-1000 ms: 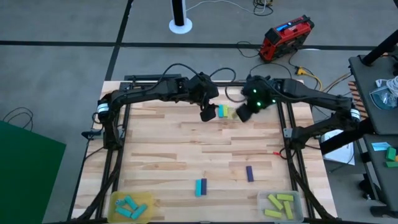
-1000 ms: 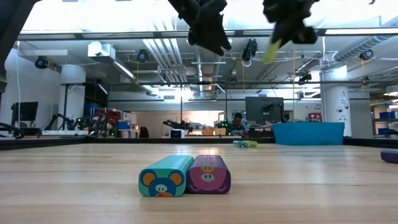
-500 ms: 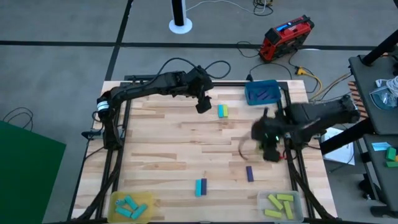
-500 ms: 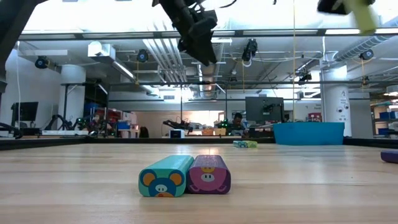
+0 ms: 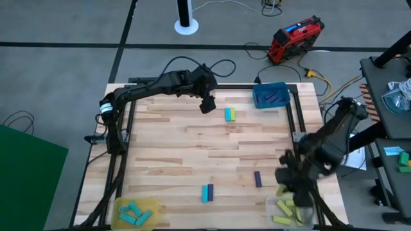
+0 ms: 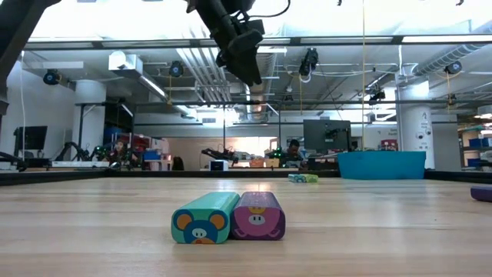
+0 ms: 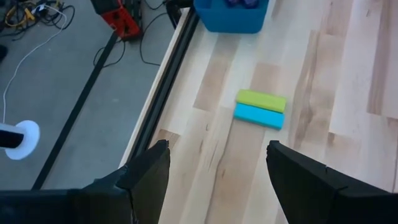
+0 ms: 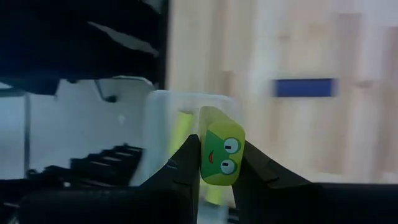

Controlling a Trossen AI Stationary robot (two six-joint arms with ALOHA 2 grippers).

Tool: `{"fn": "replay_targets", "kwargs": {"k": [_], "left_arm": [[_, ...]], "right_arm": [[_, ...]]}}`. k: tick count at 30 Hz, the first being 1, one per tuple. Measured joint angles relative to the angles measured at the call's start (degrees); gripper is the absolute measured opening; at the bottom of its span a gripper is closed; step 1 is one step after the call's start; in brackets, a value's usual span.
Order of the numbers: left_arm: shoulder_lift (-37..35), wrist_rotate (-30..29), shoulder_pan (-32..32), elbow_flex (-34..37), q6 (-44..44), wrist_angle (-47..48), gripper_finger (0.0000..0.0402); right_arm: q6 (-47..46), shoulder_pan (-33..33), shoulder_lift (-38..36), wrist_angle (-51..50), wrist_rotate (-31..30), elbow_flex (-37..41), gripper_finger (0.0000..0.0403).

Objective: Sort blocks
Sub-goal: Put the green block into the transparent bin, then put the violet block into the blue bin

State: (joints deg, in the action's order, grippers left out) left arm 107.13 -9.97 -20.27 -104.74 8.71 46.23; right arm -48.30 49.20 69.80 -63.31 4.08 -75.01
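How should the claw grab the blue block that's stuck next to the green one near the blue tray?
Probably from straight above, pinching the blue block's two short ends. It lies flat with one long side touching the green block, so no finger fits between them. The left claw, open, hangs above the table near the pair.

The wooden desk (image 5: 192,154) carries three trays: a blue tray (image 5: 270,95) at its far right corner, a yellow tray (image 5: 119,206) at its near left corner, a clear tray (image 5: 270,204) at its near right corner. Beyond the desk's far edge, on the grey floor, stand a red box (image 5: 295,38) and a white round base (image 5: 186,26).
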Motion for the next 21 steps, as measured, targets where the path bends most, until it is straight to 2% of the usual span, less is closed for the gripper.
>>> {"fn": "replay_targets", "kwargs": {"k": [3,8,12,15,21], "left_arm": [[0.0,-0.01,-0.16,0.23,0.0,-0.1,0.0242],[0.0,0.01,-0.35,0.68,0.01,-0.01,0.0242],[0.0,0.01,-0.42,0.76,-0.07,0.01,0.0242],[0.0,0.01,-0.42,0.76,-0.11,0.01,0.0242],[0.0,0.01,-0.42,0.76,-0.17,0.14,0.0242]], "right_arm": [[-4.5,4.79,2.79,1.52,-1.09,0.62,0.0053],[-5.72,8.92,8.41,2.15,-1.12,0.67,0.0062],[-4.62,10.11,12.3,3.6,-0.99,0.49,0.0108],[-4.65,10.55,14.17,4.5,-0.46,0.47,0.0127],[-4.21,10.08,13.99,2.75,0.19,0.4,0.0122]]}}
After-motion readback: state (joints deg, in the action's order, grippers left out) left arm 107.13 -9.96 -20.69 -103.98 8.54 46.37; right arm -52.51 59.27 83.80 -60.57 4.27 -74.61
